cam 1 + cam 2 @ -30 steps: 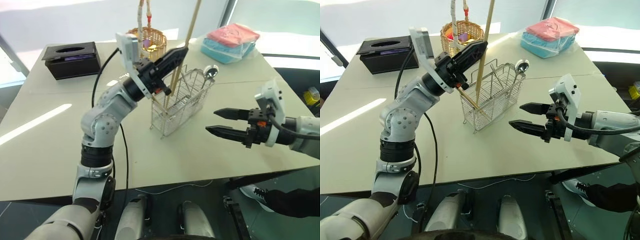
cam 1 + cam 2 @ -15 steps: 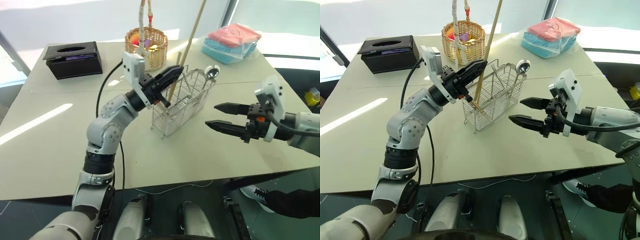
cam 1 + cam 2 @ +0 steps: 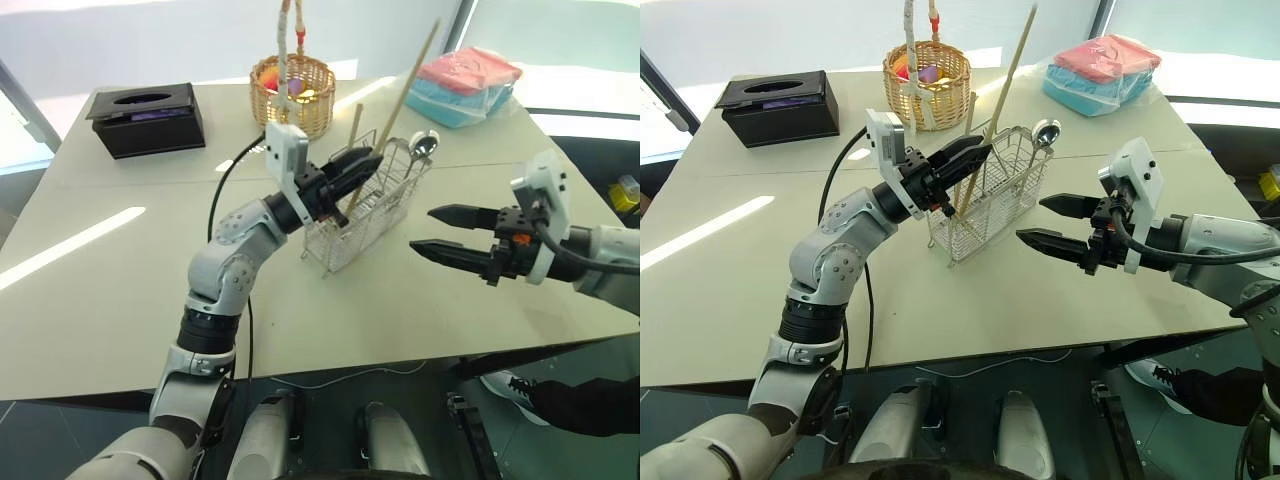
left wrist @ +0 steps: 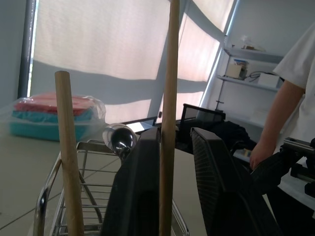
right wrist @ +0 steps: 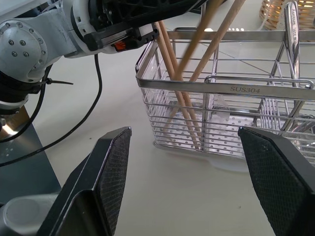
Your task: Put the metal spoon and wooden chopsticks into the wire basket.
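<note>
Letting go is what the left gripper point(image 3: 968, 160) has just done: a second ago its fingers pinched a wooden chopstick point(image 3: 1012, 64), and now they are spread a little with the stick loose between them. The wooden chopsticks now stand leaning inside the wire basket point(image 3: 992, 200). The metal spoon point(image 3: 1044, 132) stands in the basket too (at the far end). The right gripper point(image 3: 1042, 222) waits nearby, fingers wide apart and empty. So the job looks nearly finished.

head pair: high, downward | wrists: close | shared: wire basket point(image 3: 365, 205)
</note>
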### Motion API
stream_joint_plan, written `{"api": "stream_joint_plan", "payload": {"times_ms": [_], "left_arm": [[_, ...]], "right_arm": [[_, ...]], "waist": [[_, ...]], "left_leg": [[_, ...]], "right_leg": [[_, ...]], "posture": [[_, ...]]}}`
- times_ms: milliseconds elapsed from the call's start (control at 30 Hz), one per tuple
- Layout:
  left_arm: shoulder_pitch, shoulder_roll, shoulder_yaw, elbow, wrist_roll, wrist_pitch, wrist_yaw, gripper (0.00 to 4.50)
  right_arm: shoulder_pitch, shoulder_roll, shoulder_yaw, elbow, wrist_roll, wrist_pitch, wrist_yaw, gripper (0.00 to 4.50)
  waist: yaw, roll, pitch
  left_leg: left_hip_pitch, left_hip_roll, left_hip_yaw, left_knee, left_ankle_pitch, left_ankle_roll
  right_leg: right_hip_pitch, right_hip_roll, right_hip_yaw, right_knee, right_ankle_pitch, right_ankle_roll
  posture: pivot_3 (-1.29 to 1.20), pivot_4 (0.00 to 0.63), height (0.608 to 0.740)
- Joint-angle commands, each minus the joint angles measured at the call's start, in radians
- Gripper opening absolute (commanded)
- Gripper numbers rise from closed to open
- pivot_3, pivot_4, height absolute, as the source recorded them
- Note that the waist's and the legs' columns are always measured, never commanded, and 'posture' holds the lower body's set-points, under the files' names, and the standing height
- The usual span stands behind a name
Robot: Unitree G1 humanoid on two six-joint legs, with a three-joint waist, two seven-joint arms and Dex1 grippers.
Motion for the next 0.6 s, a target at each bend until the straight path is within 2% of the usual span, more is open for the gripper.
{"api": "stream_joint_plan", "payload": {"times_ms": [33,100,267,467,567,600], "left_arm": [[-0.005,-0.002,0.009,-0.027,0.019,-0.030,0.014,3.14],[-0.005,-0.002,0.012,-0.027,0.021,-0.032,0.017,4.08],[-0.034,-0.008,0.050,-0.042,0.002,-0.039,0.039,4.08],[-0.153,0.023,0.148,-0.089,-0.083,0.005,0.092,4.08],[-0.220,0.070,0.223,-0.118,-0.148,0.056,0.145,3.28],[-0.234,0.101,0.251,-0.124,-0.151,0.077,0.177,2.83]], "right_arm": [[-0.020,-0.003,-0.031,-0.017,0.015,-0.006,-0.002,3.57],[-0.022,-0.002,-0.030,-0.017,0.016,-0.006,-0.002,3.57],[-0.019,-0.003,-0.032,-0.016,0.018,-0.005,0.000,3.57],[-0.010,-0.003,-0.032,-0.013,0.012,-0.007,0.005,3.57],[0.009,0.008,-0.036,0.006,-0.019,-0.023,-0.002,3.57],[0.016,0.021,-0.038,0.018,-0.030,-0.031,-0.013,3.57]], "waist": [[0.000,0.000,0.000],[0.000,0.000,0.000],[-0.001,0.000,0.000],[0.000,0.000,0.000],[0.000,0.000,0.000],[-0.001,0.000,0.000]], "left_leg": [[0.000,0.000,0.000,0.000,0.000,0.000],[0.000,0.000,0.000,0.000,0.000,0.000],[0.000,0.000,0.000,0.000,0.000,0.000],[-0.001,0.000,0.000,0.000,0.000,0.000],[-0.001,0.000,0.000,0.000,0.000,0.000],[-0.001,0.000,0.000,0.001,0.000,0.000]], "right_leg": [[0.000,0.000,0.000,0.000,0.000,0.000],[0.000,0.000,0.000,0.000,0.000,0.000],[0.000,0.000,0.000,0.000,0.000,0.000],[-0.001,0.000,0.000,0.000,0.001,0.001],[-0.001,0.000,0.000,0.000,0.001,0.002],[-0.001,0.000,0.000,0.000,0.001,0.002]], "posture": [[0.00,0.150,0.740],[0.00,0.150,0.740],[0.00,0.150,0.740],[0.00,0.150,0.740],[0.00,0.150,0.740],[0.00,0.150,0.740]]}}
